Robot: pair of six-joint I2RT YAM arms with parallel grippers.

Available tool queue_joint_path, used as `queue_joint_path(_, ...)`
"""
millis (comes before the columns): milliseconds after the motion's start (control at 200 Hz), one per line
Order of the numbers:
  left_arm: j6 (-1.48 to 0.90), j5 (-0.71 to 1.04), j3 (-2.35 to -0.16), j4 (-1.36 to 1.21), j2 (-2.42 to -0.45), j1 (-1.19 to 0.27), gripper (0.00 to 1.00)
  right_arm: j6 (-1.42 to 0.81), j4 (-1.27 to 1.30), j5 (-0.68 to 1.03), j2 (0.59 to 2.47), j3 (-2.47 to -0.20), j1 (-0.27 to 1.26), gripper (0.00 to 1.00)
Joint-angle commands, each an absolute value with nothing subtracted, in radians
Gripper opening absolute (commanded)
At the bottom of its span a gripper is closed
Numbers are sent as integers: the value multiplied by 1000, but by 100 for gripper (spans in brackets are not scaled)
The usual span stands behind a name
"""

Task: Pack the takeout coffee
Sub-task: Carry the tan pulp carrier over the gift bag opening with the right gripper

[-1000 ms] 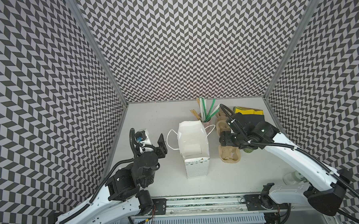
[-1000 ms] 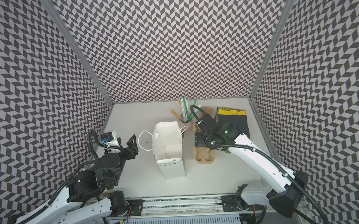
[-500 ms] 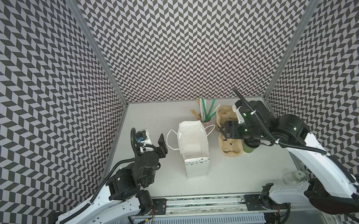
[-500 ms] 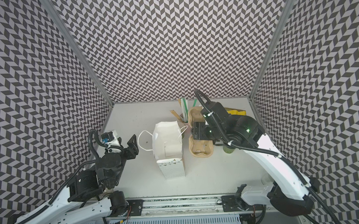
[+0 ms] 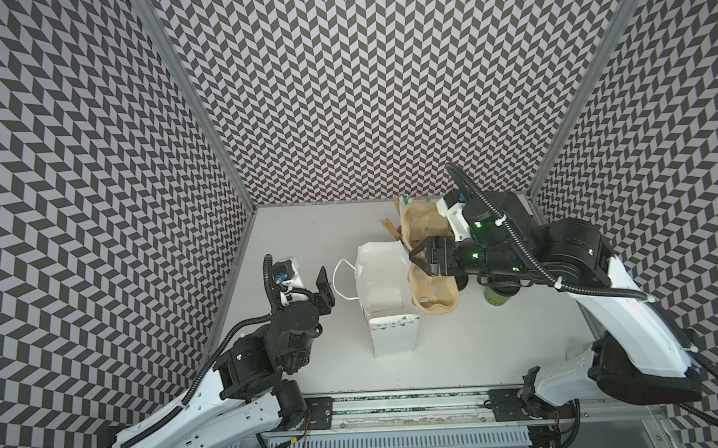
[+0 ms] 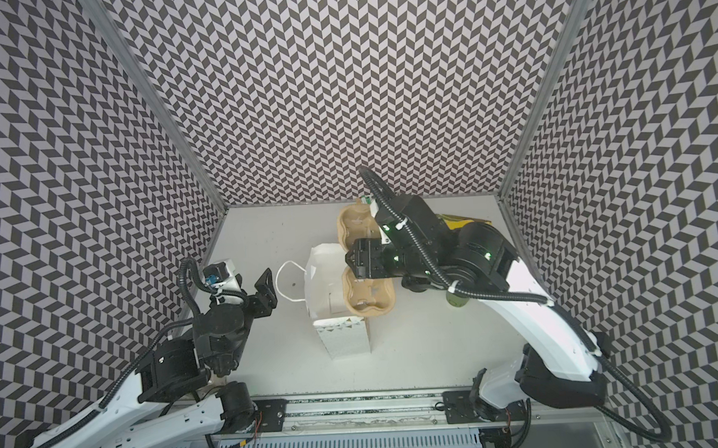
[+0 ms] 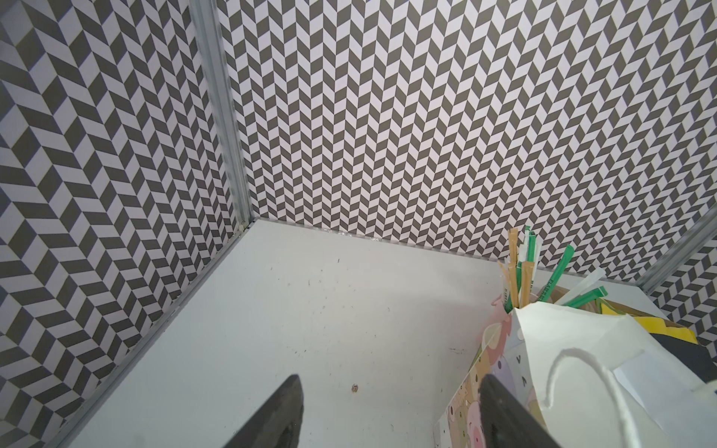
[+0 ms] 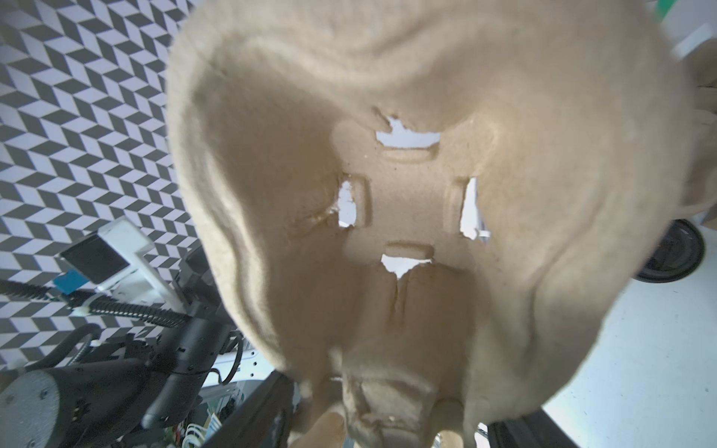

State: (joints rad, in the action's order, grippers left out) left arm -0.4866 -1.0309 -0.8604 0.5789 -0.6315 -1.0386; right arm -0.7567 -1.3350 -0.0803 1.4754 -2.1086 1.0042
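Holding the pulp cup carrier by its middle, your right gripper has it lifted at the open top of the white paper bag.

Your right gripper's jaws are closed onto the carrier's central ridge, and in the right wrist view the carrier fills the frame with empty cup wells; your left gripper hangs over the left part of the tabletop, jaws apart and empty, just beside the bag's handle; the green cup stands toward the right edge, partly under your right arm, and whether it bears its lid you cannot tell; the straws stand near the back edge, behind the bag.
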Motion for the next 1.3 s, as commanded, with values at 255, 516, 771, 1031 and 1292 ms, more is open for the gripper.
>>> queue_joint_path(255, -483, -1029, -845, 578, -637, -1026, 72, -806, -1324, -78, 1628, -2189, 1049, 73)
queue_joint_path(516, -485, -1025, -845, 581, -628, -1025, 72, -792, -1324, -79, 1714, -2212, 1048, 72)
queue_joint_path(771, -487, -1019, -842, 587, -627, -1025, 72, -775, -1322, -110, 1780, -2253, 1025, 72)
queue_joint_path(1031, -487, -1019, -842, 591, -627, -1025, 72, -746, -1322, -169, 1821, -2245, 996, 72)
queue_joint_path(1292, -487, -1019, -842, 590, -631, -1025, 72, -726, -1321, -216, 1832, -2228, 986, 72)
